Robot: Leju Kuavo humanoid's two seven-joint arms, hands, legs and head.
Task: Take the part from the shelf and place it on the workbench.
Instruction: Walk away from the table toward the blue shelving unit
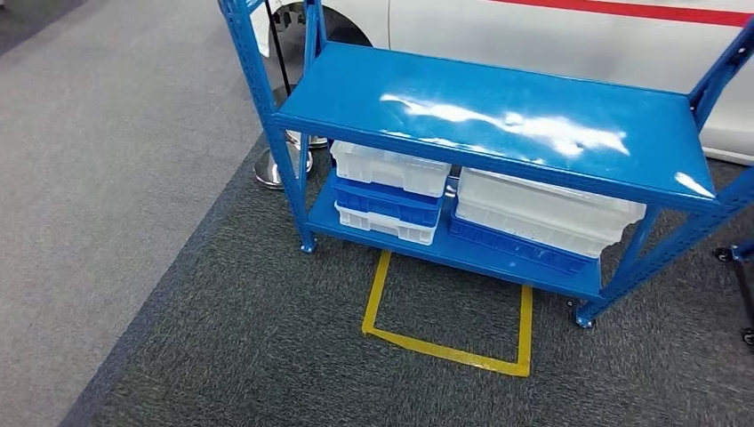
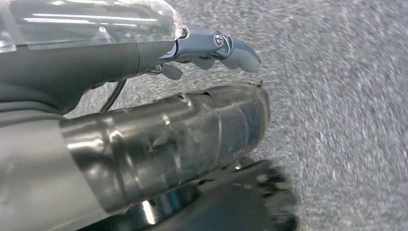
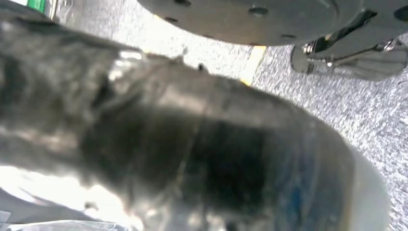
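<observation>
Both hands are open, left hand (image 2: 202, 50) fingers beside the tube; blue shelf (image 1: 498, 116) ahead holds bins (image 1: 391, 169) below

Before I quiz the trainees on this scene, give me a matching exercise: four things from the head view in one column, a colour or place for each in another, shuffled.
Things:
1. top shelf board
2. tape outline
3. stacked bins
4. white vehicle

Descriptions:
A. yellow, on the carpet
B. behind the rack, with a red stripe
C. on the lower shelf, white and blue
D. glossy blue, nothing on it

Pairs: 1-D, 2-A, 3-C, 4-B
</observation>
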